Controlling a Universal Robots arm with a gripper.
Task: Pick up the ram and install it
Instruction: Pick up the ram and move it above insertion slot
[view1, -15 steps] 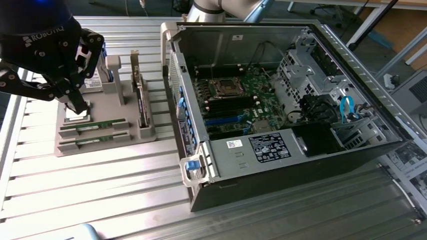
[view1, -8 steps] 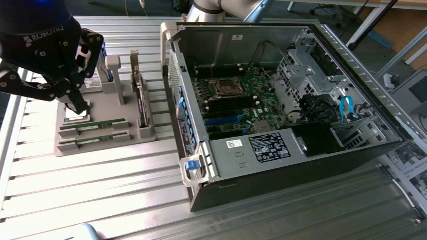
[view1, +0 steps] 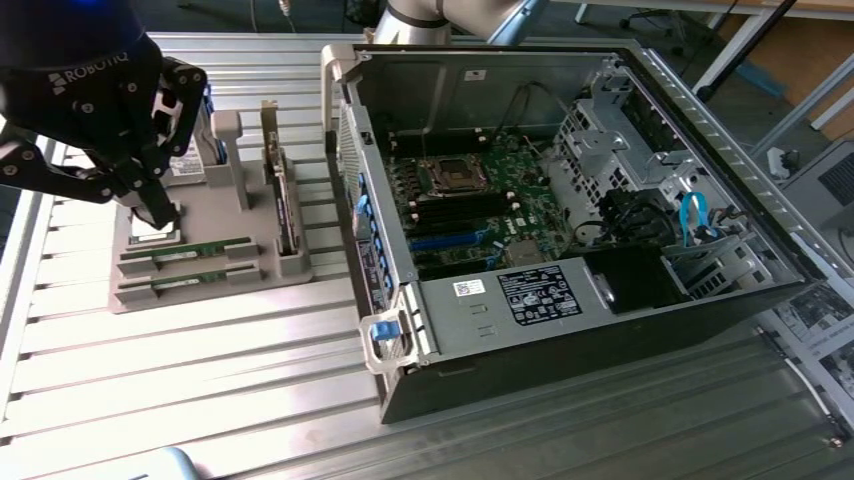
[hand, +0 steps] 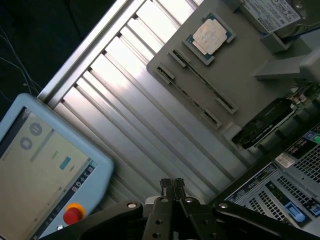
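Two look-alike green ram sticks lie side by side in slots of a grey holder (view1: 214, 295): one ram stick (view1: 187, 250) (hand: 202, 80) and a second stick (view1: 187, 281) (hand: 187, 97). My gripper (view1: 158, 212) (hand: 172, 184) hangs high above the bare table on the near side of the holder, and only looks in the exterior view to be over the square silver processor chip (hand: 210, 36). Its fingers are shut together with nothing between them. In the wrist view the sticks lie well away from the fingertips. The open computer case (view1: 561, 340) lies at the exterior view's right, its motherboard (view1: 467, 200) exposed.
A hard drive with a white label (hand: 270, 12) and an upright card (view1: 280, 190) sit in the same holder. A teach pendant with a red button (hand: 45, 165) rests on the ribbed metal table (view1: 200, 380). The case wall (view1: 350, 150) rises right beside the holder.
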